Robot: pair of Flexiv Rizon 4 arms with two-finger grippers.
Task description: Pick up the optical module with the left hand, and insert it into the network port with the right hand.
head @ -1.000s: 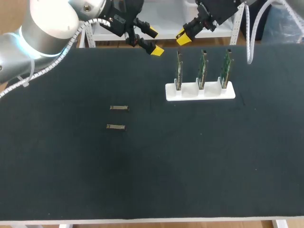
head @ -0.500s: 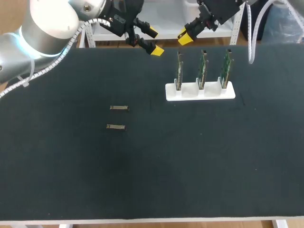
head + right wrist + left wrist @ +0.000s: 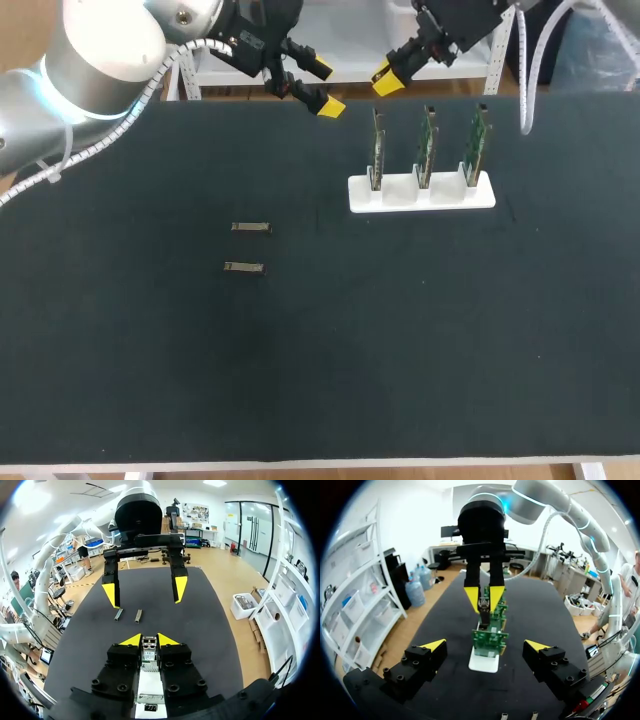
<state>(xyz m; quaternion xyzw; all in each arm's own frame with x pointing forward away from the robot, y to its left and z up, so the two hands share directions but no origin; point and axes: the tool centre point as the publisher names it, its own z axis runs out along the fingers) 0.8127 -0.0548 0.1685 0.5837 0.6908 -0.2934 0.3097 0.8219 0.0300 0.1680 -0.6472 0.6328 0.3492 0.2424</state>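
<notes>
**Two optical modules [image 3: 250, 227] [image 3: 244, 267] lying clear of the white holder [image 3: 421, 193]**

Both are resting flat, well apart from the holder, on its left-arm side. The left gripper [image 3: 322, 87] is hanging past that same end, fingers spread wide, empty. The right gripper [image 3: 385, 78] is hovering over the holder; it is holding an optical module.

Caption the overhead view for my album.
Two grippers hang over a table with racked circuit boards and two modules.

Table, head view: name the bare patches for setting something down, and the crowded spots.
Free: the table's whole near half; also the strip between the optical modules and the white board holder. Crowded: the far edge by the left gripper and right gripper.
</notes>
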